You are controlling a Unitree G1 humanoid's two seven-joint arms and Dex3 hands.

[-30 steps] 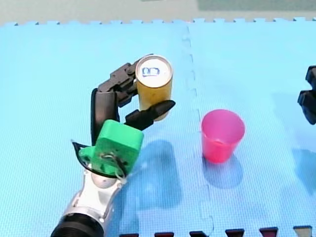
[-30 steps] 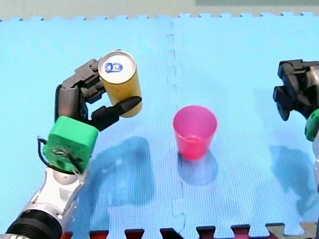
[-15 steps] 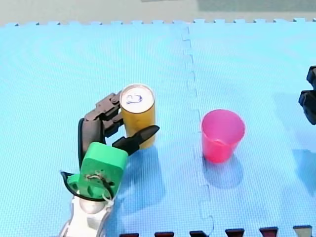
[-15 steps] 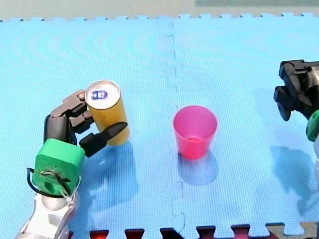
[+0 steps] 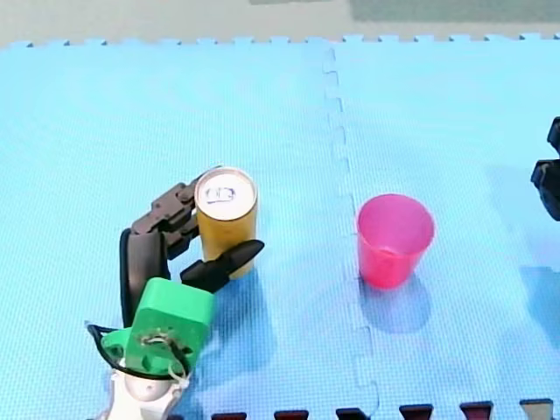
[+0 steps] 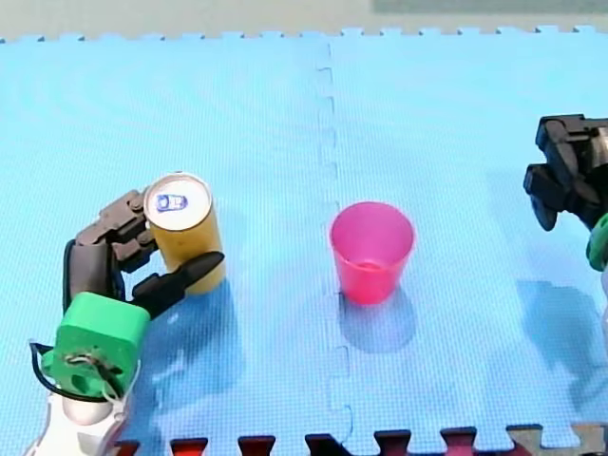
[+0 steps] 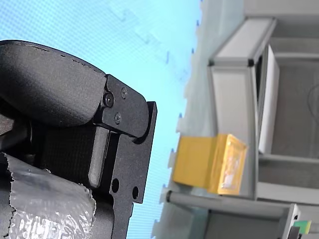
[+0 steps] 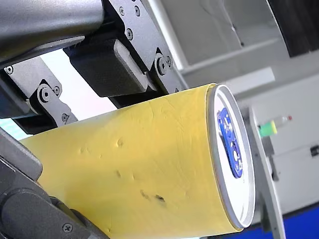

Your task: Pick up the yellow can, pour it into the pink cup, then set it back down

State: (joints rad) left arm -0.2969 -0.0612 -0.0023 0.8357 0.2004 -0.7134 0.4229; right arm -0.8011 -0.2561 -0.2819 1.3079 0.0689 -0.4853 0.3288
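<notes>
Left robot hand [image 5: 144,254] has its black fingers wrapped round the back of the yellow can [image 5: 226,229], with the thumb pressed across the front, so it's a proper clamp on it. Right robot hand [image 6: 565,171] is off well to the right of the pink cup [image 5: 394,241], holding nothing.

Progress-wise: the can is upright and well to the left of the cup, nowhere near over the rim. Its base looks at or just above the mat, can't tell which. I can't see anything in the cup either, so I won't say whether the pour has happened. At minimum, letting go is still to do.

Stuff, big to small:
- foam mat [image 5: 105,131]: blue, fine dimpled texture, jigsaw seams, one running just left of the cup
- green blocky housing [image 5: 171,319] on the wrist, hard plastic by the look
- can: smooth matte yellow cylinder, silver top with a blue tab, a few small dents in the side up close, probably thin metal
- cup: glossy pink plastic, tapering toward the bottom, open top
</notes>
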